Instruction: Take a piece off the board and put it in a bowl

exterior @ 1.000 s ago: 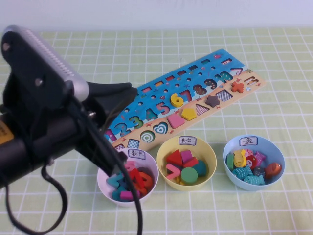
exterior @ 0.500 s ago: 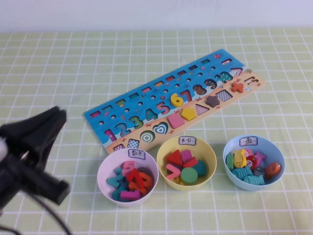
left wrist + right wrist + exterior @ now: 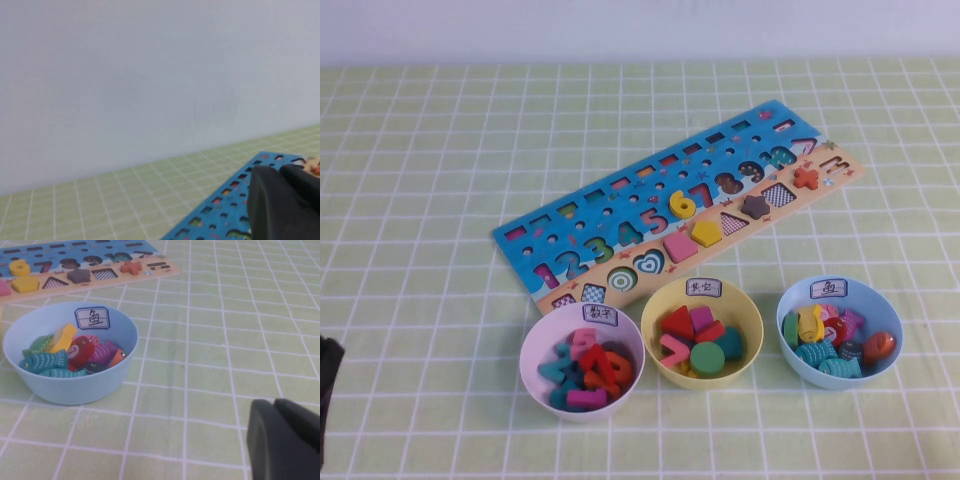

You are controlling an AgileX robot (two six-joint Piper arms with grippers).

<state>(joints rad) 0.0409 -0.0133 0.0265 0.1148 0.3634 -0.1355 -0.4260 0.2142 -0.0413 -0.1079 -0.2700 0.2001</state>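
Observation:
The yellow fish piece (image 3: pixel 810 322) lies in the light blue bowl (image 3: pixel 840 372) at the front right, among several other fish; it also shows in the right wrist view (image 3: pixel 62 337) inside the bowl (image 3: pixel 70 385). The board (image 3: pixel 580 215) lies slanted across the table's middle, with numbers and shapes in it. My left gripper (image 3: pixel 280 171) is shut and empty, held above the table on the near side of the board's blue part (image 3: pixel 220 210). My right gripper (image 3: pixel 274 402) is shut and empty, low over the cloth to the right of the blue bowl.
A yellow bowl (image 3: pixel 655 310) with shape blocks and a pale pink bowl (image 3: pixel 535 345) with numbers stand in front of the board. A dark bit of my left arm (image 3: pixel 326 400) shows at the left edge. Green checked cloth covers the table.
My left arm has drawn back from over the board to the front left and has almost left the high view. The board and bowls have not moved.

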